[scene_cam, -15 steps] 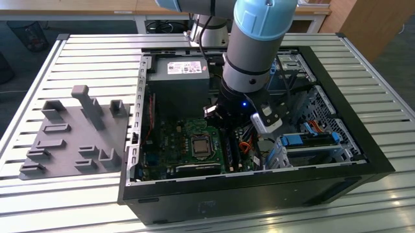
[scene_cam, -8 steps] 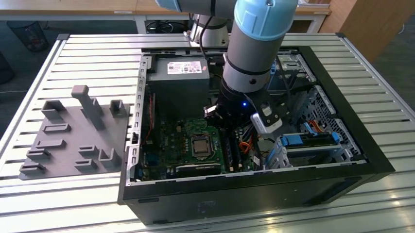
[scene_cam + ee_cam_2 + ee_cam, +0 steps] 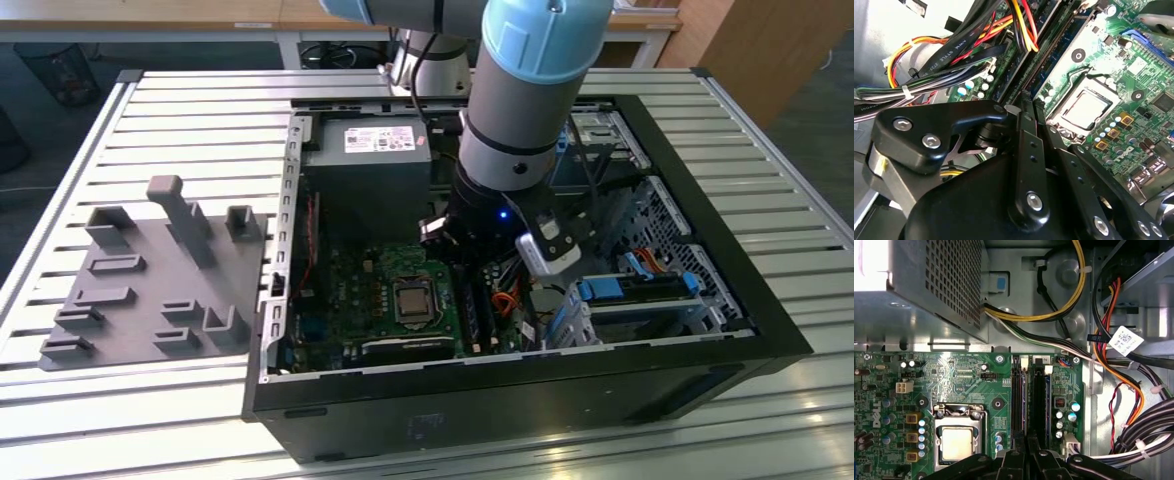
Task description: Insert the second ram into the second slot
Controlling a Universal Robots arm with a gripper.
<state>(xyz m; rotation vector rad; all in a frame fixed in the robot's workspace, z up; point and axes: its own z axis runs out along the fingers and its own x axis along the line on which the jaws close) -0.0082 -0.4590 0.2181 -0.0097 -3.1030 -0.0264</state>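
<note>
My gripper (image 3: 470,272) reaches down into the open computer case (image 3: 747,300), just above the motherboard's (image 3: 380,300) memory slots (image 3: 478,315). In both wrist views its black fingers (image 3: 1026,130) meet at the tips, and the gripper (image 3: 1027,442) looks shut over the near end of the slots (image 3: 1036,400). A thin bluish board edge (image 3: 1024,400), apparently the second ram, stands along a slot directly in line with the fingertips. A similar bluish edge (image 3: 1048,400) runs along the neighbouring slot. I cannot tell whether the fingertips touch the stick.
Bundles of coloured cables (image 3: 949,55) hang close beside the gripper. The processor socket (image 3: 956,440) lies next to the slots, the power supply (image 3: 367,150) sits at the back of the case, and drive bays (image 3: 641,290) are at the exterior view's right. A grey parts fixture (image 3: 154,280) rests outside the case.
</note>
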